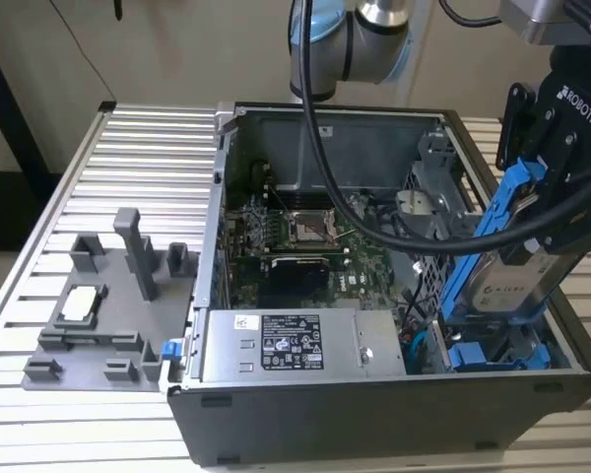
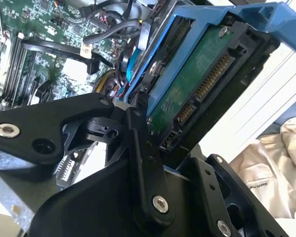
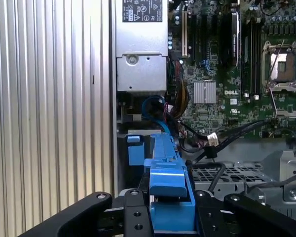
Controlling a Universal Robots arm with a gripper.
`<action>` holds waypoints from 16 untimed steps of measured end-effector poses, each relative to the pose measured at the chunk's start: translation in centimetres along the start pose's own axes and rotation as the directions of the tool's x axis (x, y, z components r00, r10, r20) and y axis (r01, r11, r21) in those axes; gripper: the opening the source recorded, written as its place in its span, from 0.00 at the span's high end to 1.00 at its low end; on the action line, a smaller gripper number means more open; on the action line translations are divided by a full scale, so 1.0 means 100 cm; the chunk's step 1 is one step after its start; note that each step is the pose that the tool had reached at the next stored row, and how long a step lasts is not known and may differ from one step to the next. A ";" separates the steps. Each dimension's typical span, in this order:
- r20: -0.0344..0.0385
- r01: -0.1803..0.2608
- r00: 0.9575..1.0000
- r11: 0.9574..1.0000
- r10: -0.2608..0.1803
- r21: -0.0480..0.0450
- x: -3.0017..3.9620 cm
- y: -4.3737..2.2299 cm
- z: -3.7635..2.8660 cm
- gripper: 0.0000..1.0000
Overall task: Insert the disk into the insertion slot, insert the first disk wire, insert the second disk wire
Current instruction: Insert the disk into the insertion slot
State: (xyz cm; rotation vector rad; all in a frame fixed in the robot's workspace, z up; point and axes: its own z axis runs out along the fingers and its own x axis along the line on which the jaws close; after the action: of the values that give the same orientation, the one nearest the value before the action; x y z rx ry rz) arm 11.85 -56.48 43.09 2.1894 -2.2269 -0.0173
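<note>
Here the tool (image 1: 544, 202) clamps the tilted disk (image 1: 500, 286).

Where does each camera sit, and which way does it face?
Exterior view: off the arm, looking down into the open computer case; shows arm and pincer shut on the disk.
First wrist view: on the wrist, looking over the pincer along the disk's edge into the case.
Second wrist view: on the wrist, facing the disk's circuit-board side, motherboard beyond; pincer in front.
Shared: all three show the disk.
</note>
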 end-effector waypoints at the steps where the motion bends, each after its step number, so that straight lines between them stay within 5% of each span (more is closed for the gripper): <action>1: 0.000 0.000 1.000 1.000 0.000 0.000 0.0001 -0.0005 0.0011 0.67; 16: 0.000 0.000 1.000 1.000 0.000 0.000 0.0066 -0.0049 0.0221 0.67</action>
State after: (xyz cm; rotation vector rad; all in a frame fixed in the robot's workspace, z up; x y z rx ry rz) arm 12.29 -57.16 40.88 2.1890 -2.2268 -0.0168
